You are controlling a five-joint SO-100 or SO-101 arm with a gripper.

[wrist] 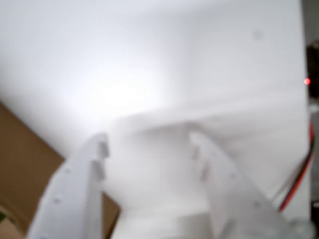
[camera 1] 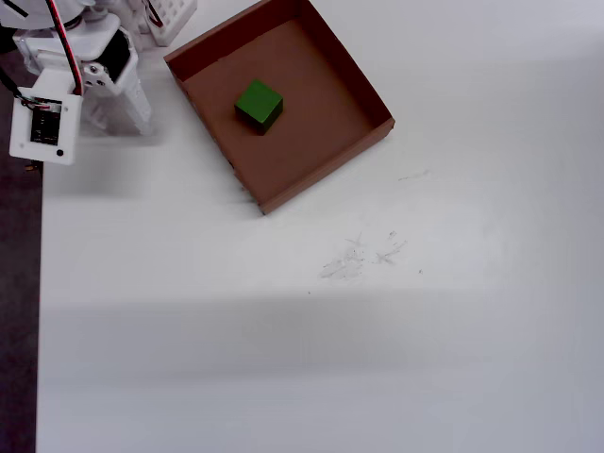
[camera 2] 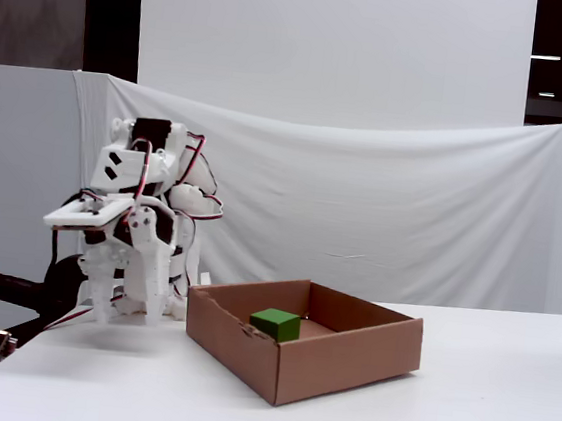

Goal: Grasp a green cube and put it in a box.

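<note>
green cube (camera 1: 258,103) – you see it lying inside the box (camera 1: 368,99) | gripper (wrist: 149,144) – your jaws parted, empty, left of the box overhead | table (camera 1: 377,330) – white

The white table (camera 1: 377,359) (faintly scuffed, apparently) carries the box (camera 1: 368,99) and arm base (camera 2: 121,299).

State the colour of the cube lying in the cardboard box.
Green, darker on its sides. The green cube inside the box shows best in the overhead view.
</note>
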